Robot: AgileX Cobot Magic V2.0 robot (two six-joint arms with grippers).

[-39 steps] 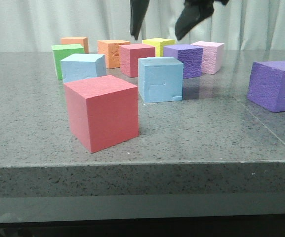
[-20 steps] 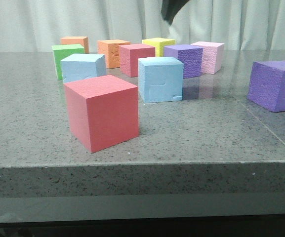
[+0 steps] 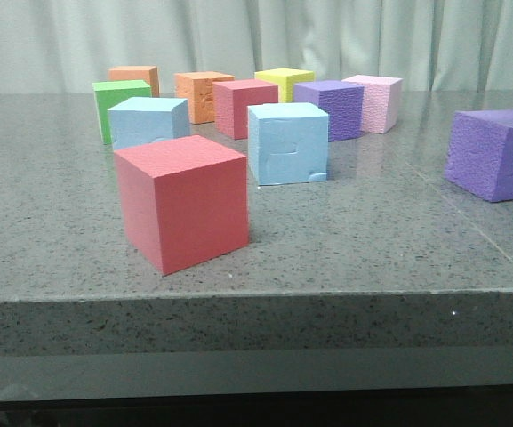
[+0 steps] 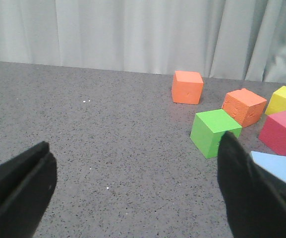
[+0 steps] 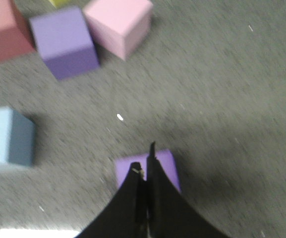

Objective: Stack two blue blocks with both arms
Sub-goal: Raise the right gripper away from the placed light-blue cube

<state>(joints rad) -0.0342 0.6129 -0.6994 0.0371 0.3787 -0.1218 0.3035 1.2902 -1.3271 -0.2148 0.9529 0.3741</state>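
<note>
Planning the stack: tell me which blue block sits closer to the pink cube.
The right-hand blue block, standing clear mid-table; the other blue block sits partly behind the big red cube, beside the green cube.

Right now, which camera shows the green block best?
The left wrist view: the green block sits mostly unobstructed, three faces visible. The front view shows it far back, partly hidden behind a blue block. The right wrist view misses it.

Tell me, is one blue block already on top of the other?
No: in the front view the left blue block and right blue block both stand on the table, apart.
</note>
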